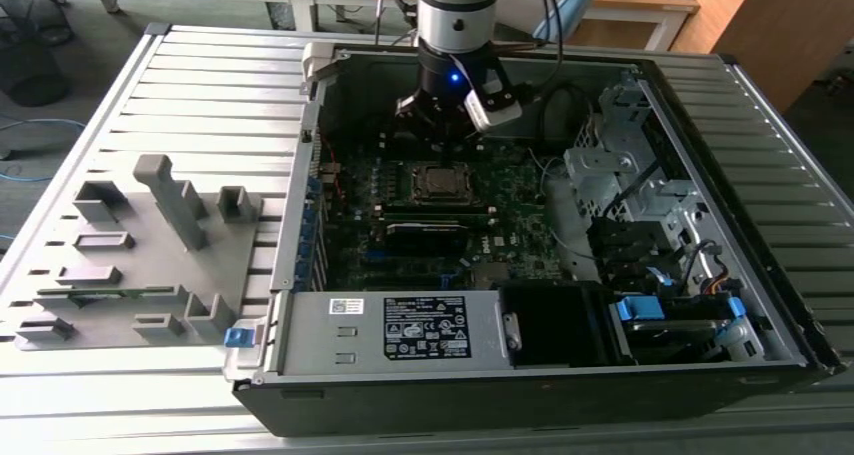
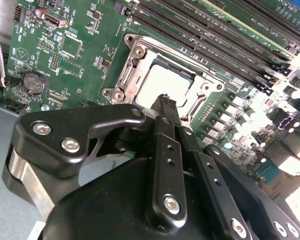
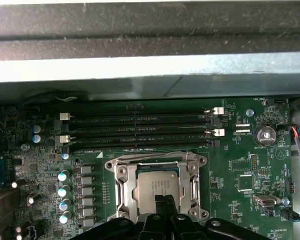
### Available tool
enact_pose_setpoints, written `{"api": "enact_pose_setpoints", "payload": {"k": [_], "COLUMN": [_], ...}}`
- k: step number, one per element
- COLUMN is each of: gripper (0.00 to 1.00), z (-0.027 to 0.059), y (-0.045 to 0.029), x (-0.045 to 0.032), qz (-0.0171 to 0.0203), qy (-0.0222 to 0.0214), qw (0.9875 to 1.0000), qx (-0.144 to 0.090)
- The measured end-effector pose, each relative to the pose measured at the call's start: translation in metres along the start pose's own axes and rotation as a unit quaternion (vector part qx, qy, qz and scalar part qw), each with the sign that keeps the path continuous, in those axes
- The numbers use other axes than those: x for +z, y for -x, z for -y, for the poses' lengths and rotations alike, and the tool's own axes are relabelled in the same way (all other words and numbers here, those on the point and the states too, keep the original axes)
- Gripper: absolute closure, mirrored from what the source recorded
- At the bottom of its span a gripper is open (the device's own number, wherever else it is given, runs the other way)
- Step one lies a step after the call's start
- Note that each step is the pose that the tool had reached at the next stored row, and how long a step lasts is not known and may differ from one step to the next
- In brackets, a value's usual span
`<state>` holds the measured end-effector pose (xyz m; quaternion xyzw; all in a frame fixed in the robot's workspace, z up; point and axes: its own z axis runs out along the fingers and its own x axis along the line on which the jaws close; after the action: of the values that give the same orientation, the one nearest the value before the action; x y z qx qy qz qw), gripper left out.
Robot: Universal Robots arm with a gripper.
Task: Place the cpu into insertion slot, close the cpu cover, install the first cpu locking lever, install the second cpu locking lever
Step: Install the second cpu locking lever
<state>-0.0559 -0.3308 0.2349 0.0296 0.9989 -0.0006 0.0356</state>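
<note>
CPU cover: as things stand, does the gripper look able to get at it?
Probably yes. In both wrist views the gripper hangs just above the cpu cover, which lies closed around the cpu, and nothing stands between them.

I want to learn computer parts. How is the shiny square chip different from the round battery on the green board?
The cpu is square, flat and dull silver-grey; the battery is a small round disc. The cpu sits in a metal frame with the gripper right over it; the battery sits apart by the board's edge, with nothing over it. Both are silvery metal on the same green board.
</note>
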Motion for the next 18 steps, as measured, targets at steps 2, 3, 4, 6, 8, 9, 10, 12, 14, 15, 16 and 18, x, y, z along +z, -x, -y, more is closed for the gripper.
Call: {"api": "enact_pose_setpoints", "payload": {"k": [2, 3, 4, 6, 8, 9, 10, 12, 14, 15, 16, 18], "gripper": [0.90, 0.90, 0.90, 0.90, 0.90, 0.90, 0.90, 0.90, 0.90, 0.90, 0.90, 0.90], "z": [0.0000, 0.0000, 0.0000, 0.0000, 0.0000, 0.0000, 0.0000, 0.0000, 0.0002, 0.0005, 0.0008, 0.0016], "y": [0.0001, 0.0002, 0.0003, 0.0004, 0.0004, 0.0004, 0.0004, 0.0004, 0.0004, 0.0004, 0.0004, 0.0005], "x": [-0.0021, -0.0032, -0.0043, -0.0050, -0.0050, -0.0050, -0.0052, -0.0052, -0.0053, -0.0053, -0.0053, -0.0052], "qz": [0.0000, 0.0000, 0.0000, 0.0001, 0.0001, 0.0001, 0.0000, 0.0000, 0.0000, -0.0001, 0.0000, 0.0000], "qy": [0.0000, 0.0000, 0.0000, 0.0001, 0.0002, 0.0001, 0.0000, 0.0001, 0.0000, -0.0001, 0.0000, 0.0000], "qw": [1.0000, 1.0000, 1.0000, 1.0000, 1.0000, 1.0000, 1.0000, 1.0000, 1.0000, 1.0000, 1.0000, 1.0000], "qx": [0.000, 0.000, 0.000, 0.000, 0.000, 0.000, 0.000, 0.000, 0.000, 0.000, 0.000, 0.000]}}
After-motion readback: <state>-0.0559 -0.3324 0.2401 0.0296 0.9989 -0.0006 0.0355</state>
